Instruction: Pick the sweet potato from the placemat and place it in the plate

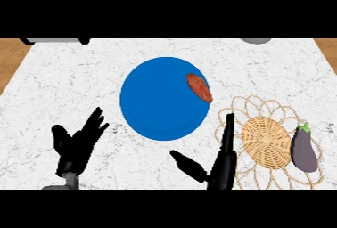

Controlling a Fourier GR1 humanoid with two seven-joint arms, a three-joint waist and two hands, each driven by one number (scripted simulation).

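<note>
The reddish-brown sweet potato (199,87) lies on the right edge of the blue plate (161,107), in the middle of the counter. To the right is the woven wicker placemat (266,141). My right hand (222,159) is open between plate and placemat, fingers straight and pointing away, thumb out to the left, holding nothing. It is below and slightly right of the sweet potato, apart from it. At the lower left my left hand (76,144) rests open with fingers up.
A purple eggplant (303,150) lies on the placemat's right edge. A grey object (255,40) shows at the counter's far edge, and a dark item (56,40) at the far left. The marble counter (66,80) is bordered by wood on both sides.
</note>
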